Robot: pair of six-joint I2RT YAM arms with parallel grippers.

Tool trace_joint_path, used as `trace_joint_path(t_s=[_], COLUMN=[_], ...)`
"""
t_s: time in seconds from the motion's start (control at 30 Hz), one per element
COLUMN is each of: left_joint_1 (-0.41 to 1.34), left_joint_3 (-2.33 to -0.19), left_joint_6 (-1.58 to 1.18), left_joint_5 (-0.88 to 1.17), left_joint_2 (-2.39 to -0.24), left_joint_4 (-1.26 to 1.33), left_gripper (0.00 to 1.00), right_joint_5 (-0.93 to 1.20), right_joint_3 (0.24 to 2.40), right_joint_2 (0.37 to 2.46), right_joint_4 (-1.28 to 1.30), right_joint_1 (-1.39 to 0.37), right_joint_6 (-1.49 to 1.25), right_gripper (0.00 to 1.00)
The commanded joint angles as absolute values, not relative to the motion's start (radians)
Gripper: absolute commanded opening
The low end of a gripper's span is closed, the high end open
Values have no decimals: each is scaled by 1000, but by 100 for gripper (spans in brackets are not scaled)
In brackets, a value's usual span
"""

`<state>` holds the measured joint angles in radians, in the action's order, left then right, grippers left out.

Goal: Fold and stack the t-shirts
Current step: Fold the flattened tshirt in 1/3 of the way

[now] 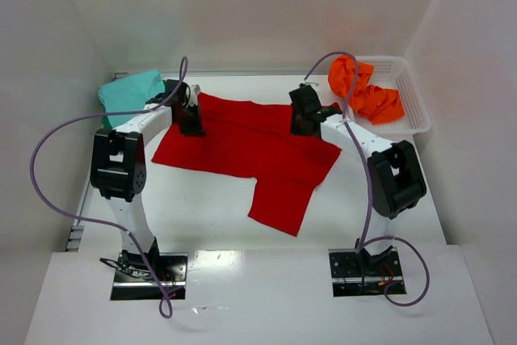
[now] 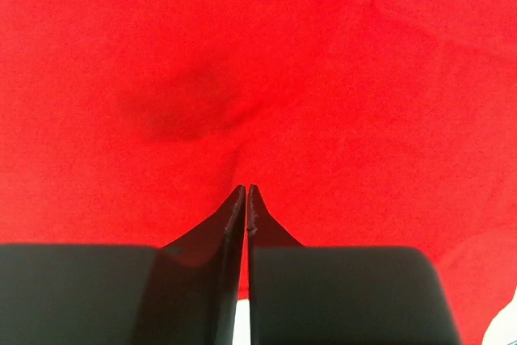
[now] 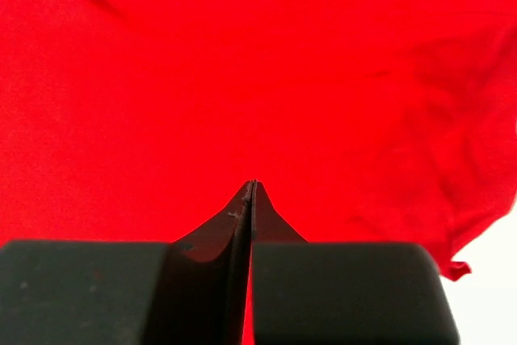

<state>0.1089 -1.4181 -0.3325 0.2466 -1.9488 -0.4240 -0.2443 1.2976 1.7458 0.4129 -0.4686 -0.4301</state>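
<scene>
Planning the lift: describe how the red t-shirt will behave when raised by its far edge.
Likely floppy: the red t-shirt lies flat with soft wrinkles, so it should drape between the pinching left fingers and right fingers. Thin, so probably light. Its near flap may drag behind.

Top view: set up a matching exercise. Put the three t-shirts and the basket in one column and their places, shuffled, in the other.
1. red t-shirt
2. teal t-shirt
3. orange t-shirt
4. white basket

a. far right corner of the table
b. in the basket, spilling over its rim
c. far left corner
d. spread across the middle

Pairs: 1-d, 2-c, 3-b, 4-a.
</scene>
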Motion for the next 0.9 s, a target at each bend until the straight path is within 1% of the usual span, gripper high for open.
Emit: trace_joint_path(t_s=[0.0, 0.17, 0.3, 0.4, 0.6, 0.73, 0.87], left_joint_1=[101, 113, 141, 164, 164, 241, 276], left_joint_3=[-1375, -1364, -1355, -1344, -1333, -1324, -1324], left_joint_6=[-304, -295, -295, -295, -295, -304, -322], left_joint_5=[193, 175, 120, 74, 12, -122, -152], left_joint_2=[-1865, -1856, -1865, -1865, -1885, -1904, -1951], left_joint_4=[-472, -502, -525, -564, -598, -643, -643], left_gripper=[1, 0, 0, 2, 2, 2, 2], right_joint_5=[-311, -311, -322, -322, -322, -331, -321], right_joint_3=[1293, 1318, 1357, 1394, 1459, 1491, 1546], right_joint_2=[1787, 1851, 1925, 1977, 2055, 2078, 2124], right_joint_4=[394, 405, 425, 436, 454, 445, 457], right_joint_1=[-410, -348, -348, -339, -339, -339, -339], right_joint_6=[-469, -469, -459, -448, -428, -408, -397], right_gripper=[0, 0, 0, 0, 0, 0, 0])
